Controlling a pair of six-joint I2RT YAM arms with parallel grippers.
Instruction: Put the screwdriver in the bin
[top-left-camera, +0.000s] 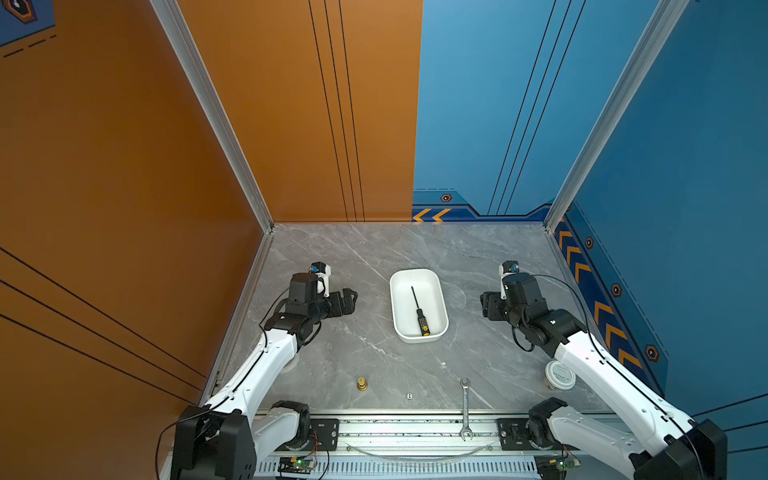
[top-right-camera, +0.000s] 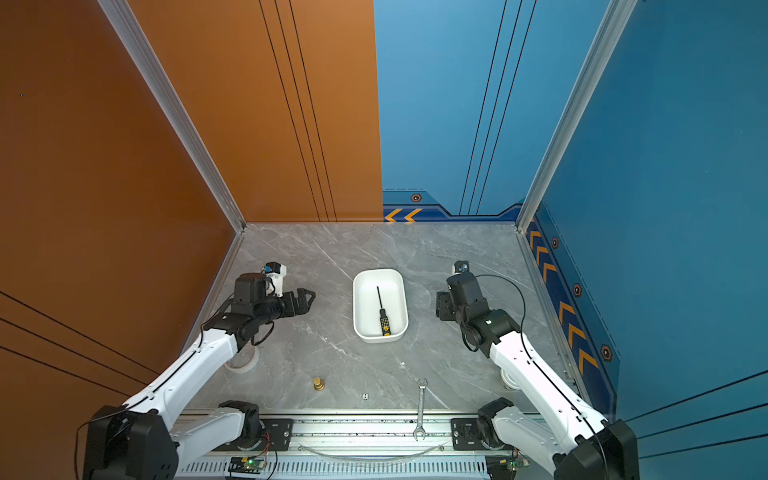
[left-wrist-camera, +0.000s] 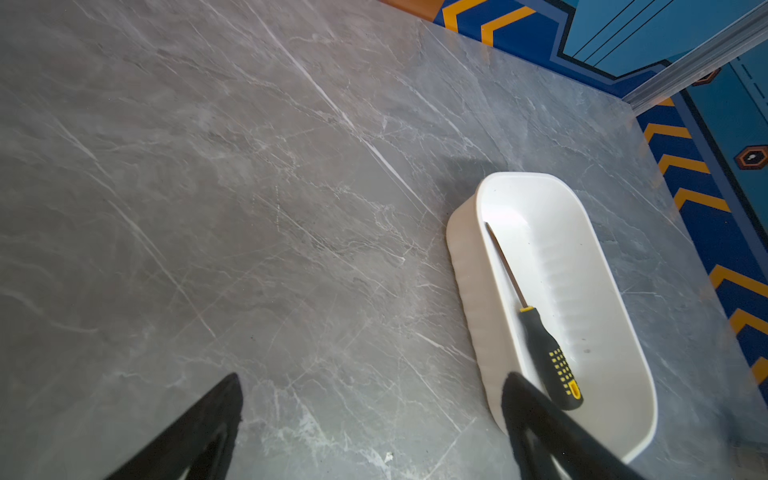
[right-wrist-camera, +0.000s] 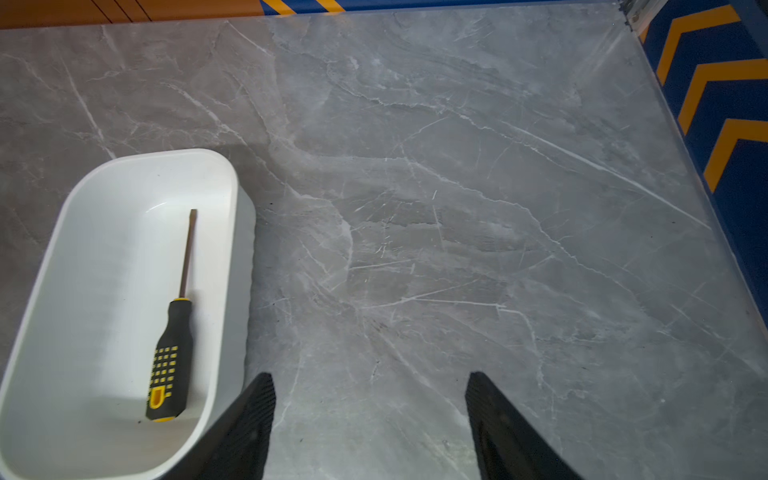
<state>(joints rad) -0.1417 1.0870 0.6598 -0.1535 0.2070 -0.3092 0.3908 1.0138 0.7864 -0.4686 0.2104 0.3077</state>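
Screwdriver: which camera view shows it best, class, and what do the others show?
The right wrist view: the screwdriver lies close, whole and uncovered in the bin. The left wrist view is close too, but the left tool's finger overlaps its handle. Both top views show it whole but small.

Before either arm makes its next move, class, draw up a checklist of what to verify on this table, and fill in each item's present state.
1. Screwdriver wholly inside the bin: ok, it lies flat on the floor, handle toward the robot.
2. Left gripper empty: ok, jaws open, apart from the bin.
3. Right gripper empty: ok, jaws open, apart from the bin.
4. Bin upright on the table: ok.
5. Wrench out of both arms' way: ok, it lies at the table's near edge.
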